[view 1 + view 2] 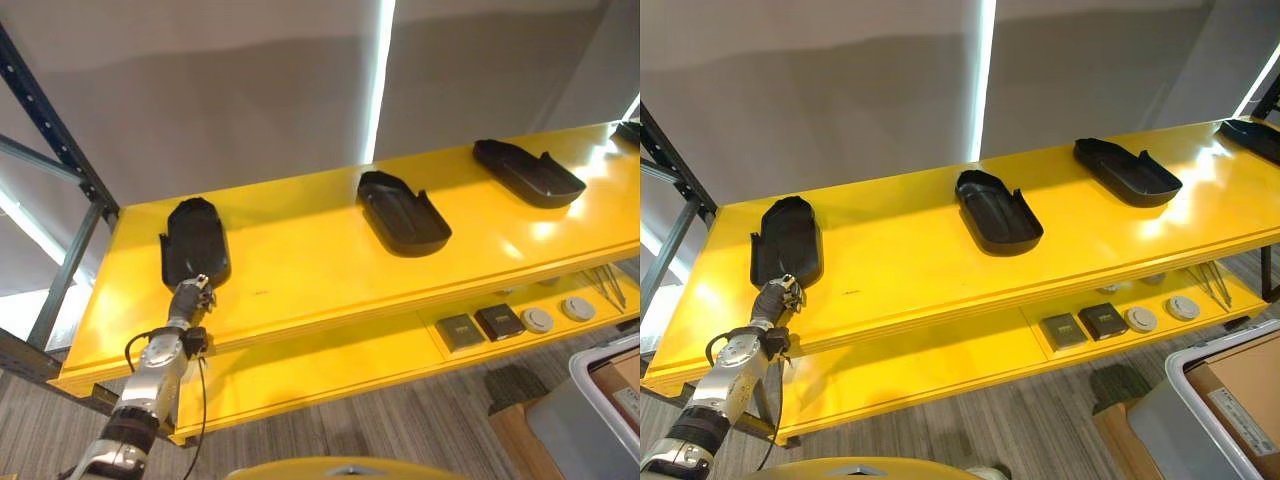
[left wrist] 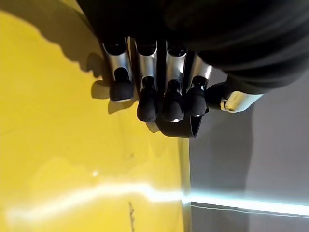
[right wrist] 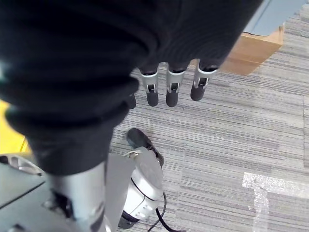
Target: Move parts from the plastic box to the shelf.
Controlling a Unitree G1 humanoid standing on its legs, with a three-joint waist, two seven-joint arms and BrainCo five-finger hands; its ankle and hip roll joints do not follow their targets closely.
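Left eye view shows the left hand (image 1: 192, 293) at the near end of a black moulded plastic part (image 1: 194, 240) that lies on the yellow shelf (image 1: 300, 270) toward its left end. The part's long axis runs roughly from 6 o'clock to 12 o'clock, from the shelf's front edge toward the grey wall behind, and the hand meets it at its 6 o'clock end, so the part extends straight ahead of the fingers. In the left wrist view the fingers (image 2: 147, 99) hang in a row, gently bent, with the thumb (image 2: 231, 99) set apart beside a dark curved edge of the part; I cannot tell whether they pinch that edge or merely rest against it. Three more black parts of the same kind lie on the shelf, one (image 1: 402, 212) near the middle at about 3 o'clock from the hand, another (image 1: 528, 171) further right, a third at the far right edge of the view, all well apart from it. The right wrist view shows the right hand (image 3: 171, 84) over the grey carpet with its fingers straight and holding nothing, a cardboard box (image 3: 258, 38) beyond them. The left hand is plainly the nearer one, and any withdrawal would best run back along the part's long axis toward 6 o'clock, so as not to skew it
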